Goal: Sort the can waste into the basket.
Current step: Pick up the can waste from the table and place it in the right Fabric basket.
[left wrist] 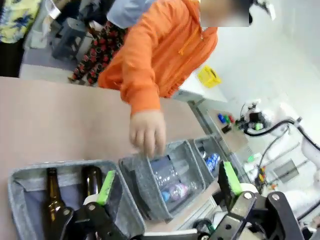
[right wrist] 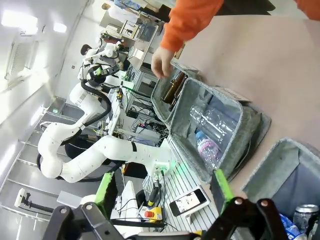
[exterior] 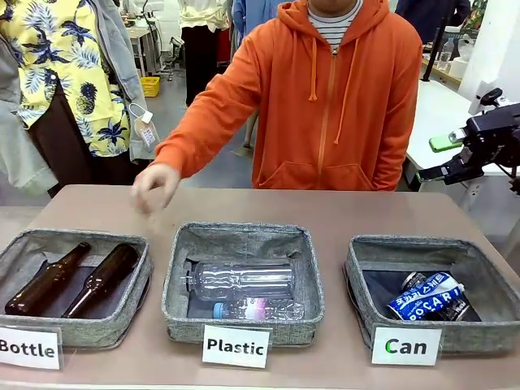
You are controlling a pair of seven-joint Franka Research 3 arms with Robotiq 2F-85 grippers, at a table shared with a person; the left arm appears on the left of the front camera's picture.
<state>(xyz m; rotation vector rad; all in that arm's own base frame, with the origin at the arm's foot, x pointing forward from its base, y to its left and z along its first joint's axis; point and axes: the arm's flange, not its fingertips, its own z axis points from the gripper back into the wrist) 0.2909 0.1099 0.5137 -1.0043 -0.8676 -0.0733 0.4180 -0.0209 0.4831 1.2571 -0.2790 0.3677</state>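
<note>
The grey basket (exterior: 422, 244) behind the white "Can" card (exterior: 405, 346) stands at the table's front right. In it lies the crushed blue-and-white POCARI can (exterior: 429, 296), resting over a dark can (exterior: 414, 282). My right gripper (exterior: 436, 159) hangs open and empty above the table's far right edge, well clear of the basket. In its own wrist view the right gripper (right wrist: 162, 186) has jaws spread, with the basket (right wrist: 280, 170) and a can's silver end (right wrist: 304, 216) at lower right. My left gripper (left wrist: 167, 182) is open and empty, high over the baskets; the can basket (left wrist: 202, 145) shows a blue can (left wrist: 212, 161).
A "Bottle" basket (exterior: 77, 240) at the left holds two brown glass bottles. The "Plastic" basket (exterior: 244, 231) in the middle holds clear bottles. A person in an orange hoodie holds a hand (exterior: 154, 185) low over the table behind these two baskets. Bare tabletop lies beyond the baskets.
</note>
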